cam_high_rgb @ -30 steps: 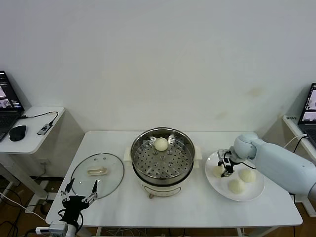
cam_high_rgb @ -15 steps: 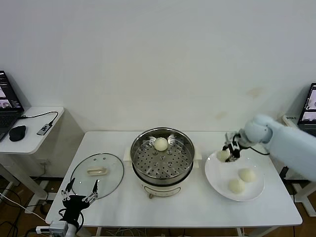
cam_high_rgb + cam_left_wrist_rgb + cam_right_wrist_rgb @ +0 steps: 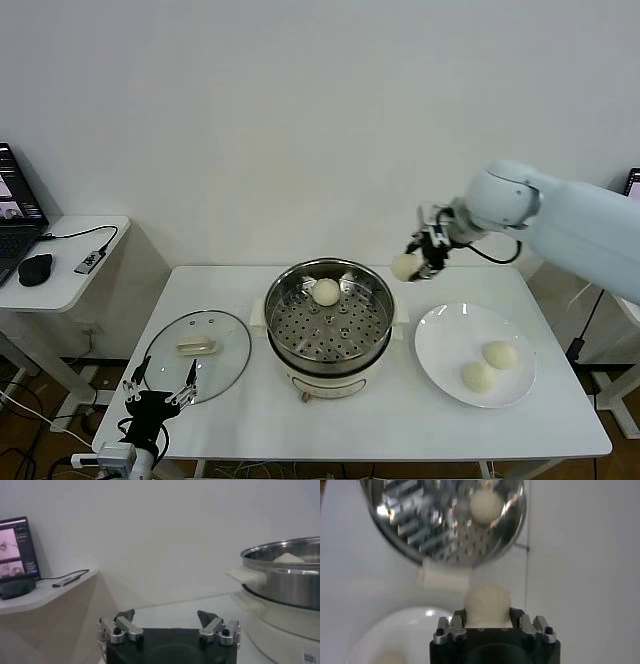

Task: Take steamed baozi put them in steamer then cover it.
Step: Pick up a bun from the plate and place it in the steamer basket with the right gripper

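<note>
We see a plain white wall (image 3: 300, 120), a white table (image 3: 250, 410), and a side desk (image 3: 70, 275) holding a laptop (image 3: 15, 215).

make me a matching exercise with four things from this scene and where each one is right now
Things:
1. glass lid
2. bun in the right tool
3. bun in the steamer
4. left tool

Places:
A. on the perforated floor, near the far wall
B. flat on the table, left of the steamer
C. in the air between the steamer and the white plate
D. low by the table's front left corner, open and empty

Pairs: 1-B, 2-C, 3-A, 4-D
</note>
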Controlling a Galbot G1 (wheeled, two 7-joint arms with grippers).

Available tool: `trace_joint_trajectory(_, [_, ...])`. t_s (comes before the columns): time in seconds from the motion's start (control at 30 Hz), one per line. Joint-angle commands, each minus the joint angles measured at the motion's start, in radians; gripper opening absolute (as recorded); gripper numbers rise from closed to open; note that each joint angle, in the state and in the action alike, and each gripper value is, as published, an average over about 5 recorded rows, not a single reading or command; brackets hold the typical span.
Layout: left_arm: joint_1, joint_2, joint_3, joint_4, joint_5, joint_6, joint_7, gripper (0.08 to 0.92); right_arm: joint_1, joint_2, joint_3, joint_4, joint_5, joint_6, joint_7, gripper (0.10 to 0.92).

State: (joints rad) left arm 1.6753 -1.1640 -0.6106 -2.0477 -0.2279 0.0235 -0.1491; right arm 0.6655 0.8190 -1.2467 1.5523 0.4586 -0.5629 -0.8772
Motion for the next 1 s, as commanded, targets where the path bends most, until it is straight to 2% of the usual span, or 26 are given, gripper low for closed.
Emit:
trace_joint_trajectory(0.03, [-0.002,-0.005,-0.004,-0.005,-0.001,-0.001,0.0,0.823,0.021,0.27,-0.069,-0.028,0.252,-0.147,0.157,0.551])
trace_joint_trajectory(0.43, [-0.003,-0.018,-0.008,-0.027,0.002,-0.001,0.0,0.823,-0.156,0.445,-0.052,-0.2,0.211,-0.162,0.217,0.551])
trace_joint_trajectory(1.0, [-0.003,-0.022,-0.009,-0.033,0.004,-0.004,0.0,0.823,-0.237,0.529,-0.043,-0.297,0.18,-0.163,0.235,0.551])
